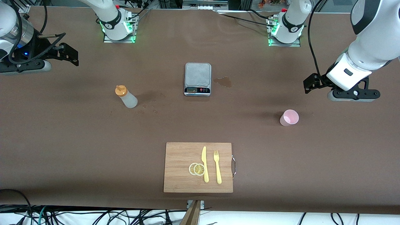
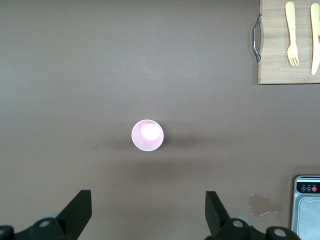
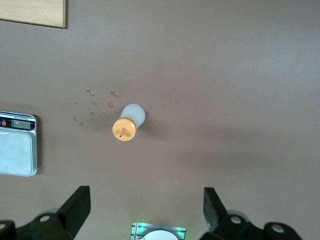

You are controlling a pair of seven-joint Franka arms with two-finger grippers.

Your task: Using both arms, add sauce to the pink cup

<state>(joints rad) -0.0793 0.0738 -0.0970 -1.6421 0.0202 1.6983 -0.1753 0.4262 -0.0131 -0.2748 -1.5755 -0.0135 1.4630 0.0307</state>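
The sauce point(image 1: 126, 97) is standing upright toward the right arm's end of the table, the pink cup point(image 1: 289, 117) toward the left arm's end. Only the wrist views are showing finger spacing — the left gripper point(image 2: 147, 212) is hanging spread and empty over the cup, the right gripper point(image 3: 146, 209) spread and empty over the bottle. The front view alone is showing the lemon slices point(image 1: 197, 169).
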